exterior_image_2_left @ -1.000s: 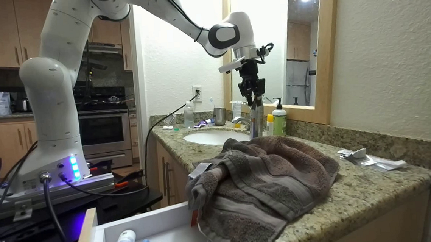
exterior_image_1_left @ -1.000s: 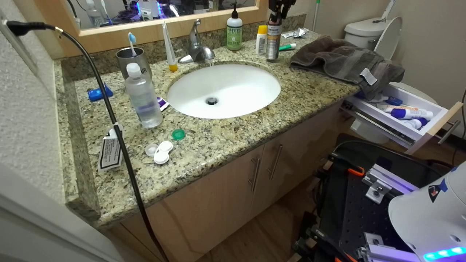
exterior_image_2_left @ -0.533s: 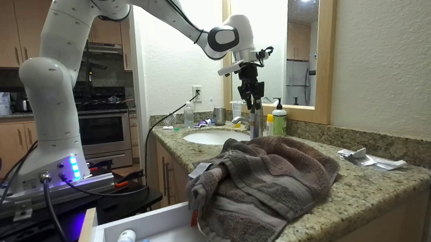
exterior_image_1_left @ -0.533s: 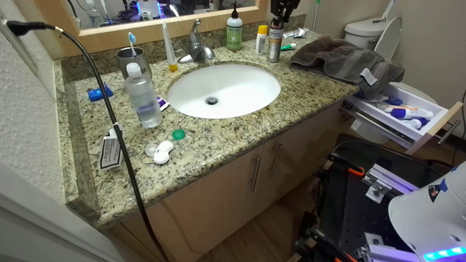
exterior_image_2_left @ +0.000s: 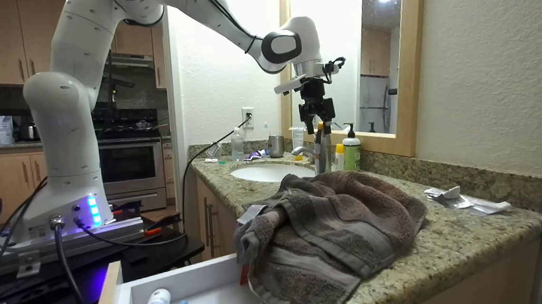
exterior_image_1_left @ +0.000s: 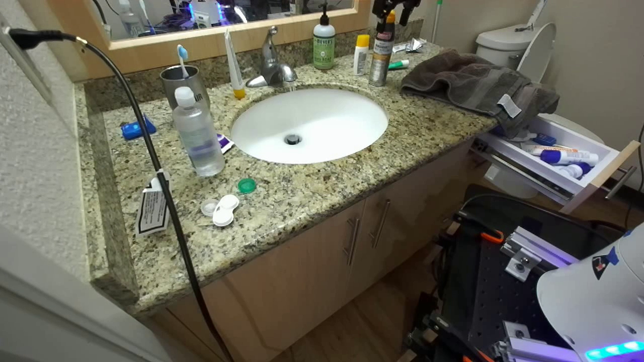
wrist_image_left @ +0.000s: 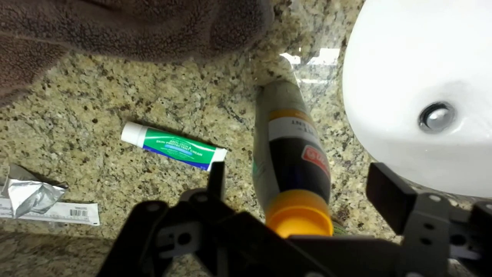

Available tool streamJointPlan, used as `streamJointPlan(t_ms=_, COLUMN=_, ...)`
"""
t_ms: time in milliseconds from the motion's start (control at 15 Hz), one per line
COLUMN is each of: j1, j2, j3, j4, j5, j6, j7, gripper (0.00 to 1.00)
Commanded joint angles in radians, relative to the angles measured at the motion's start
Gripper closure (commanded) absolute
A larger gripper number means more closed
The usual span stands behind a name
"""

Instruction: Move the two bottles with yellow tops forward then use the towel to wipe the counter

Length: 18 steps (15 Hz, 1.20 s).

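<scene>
— Firstly, position?
— One black two-fingered gripper (wrist_image_left: 300, 184), spread wide, grasping nothing; one slim dark-and-silver yellow-capped bottle (exterior_image_1_left: 381, 55), upright, top between the jaws, long axis vertical: the next move presumably follows that axis.
— Remainder?
— One slim white yellow-capped bottle (exterior_image_1_left: 360, 58), just beside it, making two; one grey-brown terry towel (exterior_image_2_left: 324, 234), bunched over the edge of one speckled granite counter (exterior_image_1_left: 312, 188).

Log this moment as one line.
gripper: open around top of dark yellow-capped bottle | held: nothing | white yellow-capped bottle: standing nearby | towel: heaped on counter, partly overhanging
</scene>
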Motion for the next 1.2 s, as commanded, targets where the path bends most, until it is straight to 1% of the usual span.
streamJointPlan(t_ms=0, j1=-0.018, j2=-0.058, j3=0.010, j4=0.004, j5=0.001, j6=-0.061, j7=-0.012, gripper=0.00)
streamJointPlan(t_ms=133, j1=-0.017, j2=-0.099, j3=-0.001, j4=0.006, j5=-0.019, j6=-0.118, j7=-0.025, gripper=0.00)
streamJointPlan(t_ms=267, j1=-0.001, j2=-0.135, j3=-0.034, j4=0.015, j5=-0.098, j6=-0.217, j7=0.015, gripper=0.00)
streamJointPlan(t_ms=400, j1=-0.001, j2=-0.165, j3=-0.056, j4=0.023, j5=-0.169, j6=-0.309, j7=0.020, gripper=0.00)
streamJointPlan(t_ms=533, j1=-0.007, j2=-0.167, j3=-0.080, j4=0.036, j5=-0.235, j6=-0.370, j7=0.030, gripper=0.00)
streamJointPlan(t_ms=667, j1=-0.020, j2=-0.150, j3=-0.100, j4=0.045, j5=-0.254, j6=-0.411, j7=0.022, gripper=0.00)
streamJointPlan(t_ms=733, j1=-0.030, j2=-0.141, j3=-0.106, j4=0.038, j5=-0.238, j6=-0.404, j7=0.008, gripper=0.00)
streamJointPlan(t_ms=800, j1=-0.048, j2=-0.141, j3=-0.108, j4=0.006, j5=-0.185, j6=-0.333, j7=-0.013, gripper=0.00)
streamJointPlan(t_ms=867, j1=-0.063, j2=-0.129, j3=-0.107, j4=0.000, j5=-0.145, j6=-0.318, j7=-0.033, gripper=0.00)
streamJointPlan(t_ms=1133, j1=-0.126, j2=-0.066, j3=-0.089, j4=-0.050, j5=0.056, j6=-0.183, j7=-0.101, gripper=0.00)
